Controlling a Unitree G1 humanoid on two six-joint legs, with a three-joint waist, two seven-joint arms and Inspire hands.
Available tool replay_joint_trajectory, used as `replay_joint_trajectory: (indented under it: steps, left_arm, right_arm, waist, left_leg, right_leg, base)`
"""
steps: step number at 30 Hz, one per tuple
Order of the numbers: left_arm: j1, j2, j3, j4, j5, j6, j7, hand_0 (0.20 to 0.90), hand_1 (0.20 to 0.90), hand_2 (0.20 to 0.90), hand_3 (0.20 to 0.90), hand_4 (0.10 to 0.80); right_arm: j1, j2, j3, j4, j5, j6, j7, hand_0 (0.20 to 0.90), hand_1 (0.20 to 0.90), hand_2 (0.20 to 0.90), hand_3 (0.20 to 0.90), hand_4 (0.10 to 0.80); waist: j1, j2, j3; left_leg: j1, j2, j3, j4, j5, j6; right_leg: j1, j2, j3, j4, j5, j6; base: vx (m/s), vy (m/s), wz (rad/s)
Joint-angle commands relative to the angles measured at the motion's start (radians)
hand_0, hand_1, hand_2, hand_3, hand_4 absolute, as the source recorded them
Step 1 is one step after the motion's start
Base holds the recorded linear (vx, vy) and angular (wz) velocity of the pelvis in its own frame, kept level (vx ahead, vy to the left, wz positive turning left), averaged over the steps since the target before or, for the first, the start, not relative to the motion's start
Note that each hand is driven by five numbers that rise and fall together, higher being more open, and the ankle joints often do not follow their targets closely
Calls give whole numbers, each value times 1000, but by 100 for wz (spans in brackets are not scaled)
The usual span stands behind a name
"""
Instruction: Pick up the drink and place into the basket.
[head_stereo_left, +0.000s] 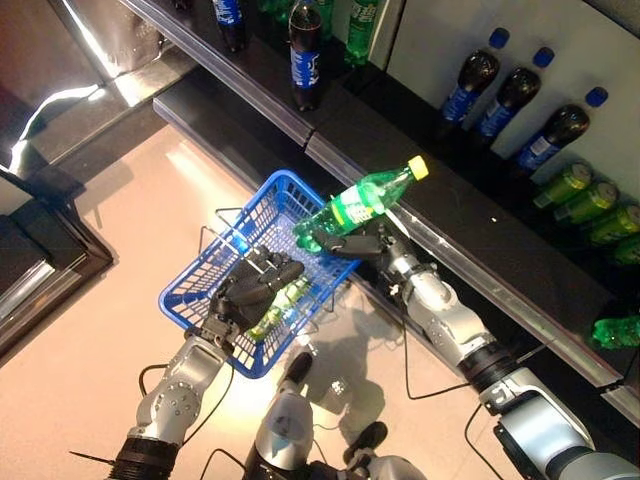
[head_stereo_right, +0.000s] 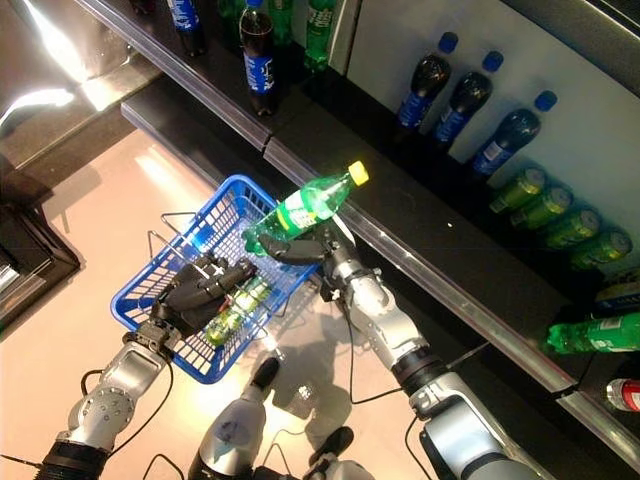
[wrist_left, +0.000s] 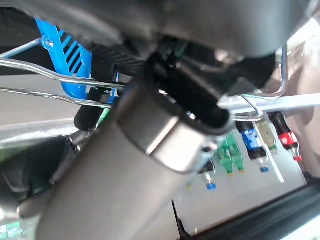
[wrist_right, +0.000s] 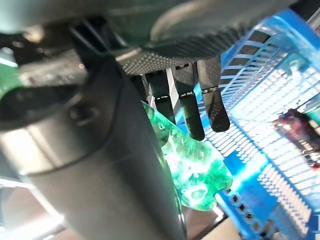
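Left eye view shows the right hand (head_stereo_left: 362, 243) clamped around the lower body of a green soda bottle (head_stereo_left: 362, 203), tilted over the blue basket (head_stereo_left: 268, 192). Full, rigid and slick, it probably needs that mid-body grip. The left hand (head_stereo_left: 252, 287) grips the basket's wire handle (head_stereo_left: 225, 213).

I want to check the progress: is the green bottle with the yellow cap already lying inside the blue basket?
No, the right hand holds the green bottle tilted in the air above the rim of the blue basket.

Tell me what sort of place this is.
Probably a shop's drinks aisle or a mock-up of one: dark shelves lined with cola bottles and green cans, and a blue shopping basket on the left hand.
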Motion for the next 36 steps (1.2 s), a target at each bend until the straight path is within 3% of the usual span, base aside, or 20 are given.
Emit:
replay_joint_trajectory:
  steps: [1, 21, 36]
  left_arm:
    - [-77, -38, -23, -345, -107, -161, -185, 300, 300, 300, 200, 100]
    - [-119, -35, -54, -411, -84, -104, -241, 300, 300, 300, 200, 100]
    - [-153, -36, -88, -431, -52, -63, -300, 300, 300, 300, 200, 100]
  right_arm:
    - [16, 51, 84, -43, -36, -104, -4, 300, 300, 300, 200, 100]
    - [-57, 33, 158, 13, -264, -32, -62, 300, 300, 300, 200, 100]
    - [-147, 9, 206, 7, -436, 84, -116, 300, 300, 300, 200, 100]
  waist:
    - [-18, 14, -396]
    - [-3, 12, -403]
    - [5, 11, -408]
  left_leg:
    - [34, -36, -14, -5, -70, -6]
    - [37, -42, -34, -5, -71, -5]
    - [38, -46, -46, -5, -71, -4]
  right_leg:
    - [5, 16, -24, -1, -5, -4]
    - [13, 16, -33, -1, -7, -3]
    - [21, 14, -38, -1, -8, -2]
  base:
    - [0, 0, 0]
    - [0, 0, 0]
    - [0, 0, 0]
